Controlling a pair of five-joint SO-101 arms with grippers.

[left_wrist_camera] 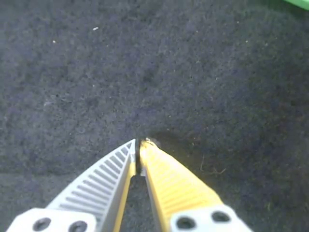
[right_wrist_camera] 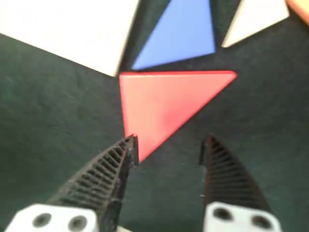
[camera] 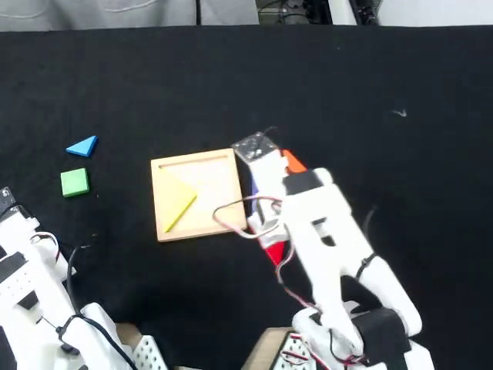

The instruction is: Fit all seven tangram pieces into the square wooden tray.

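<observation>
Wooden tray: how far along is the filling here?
Done: one yellow piece lies in the wooden tray. In hand: nothing gripped; the right gripper is open over a corner of the red triangle. Still to go: that red triangle, the blue triangle and orange piece beside the tray, the green square and small blue triangle farther off. The left gripper is shut over bare cloth.

Even, fairly bright light falls on the matte black cloth [camera: 385,92], washing the wooden tray [camera: 219,185] pale and leaving a faint sheen on the red triangle [right_wrist_camera: 164,106].
</observation>
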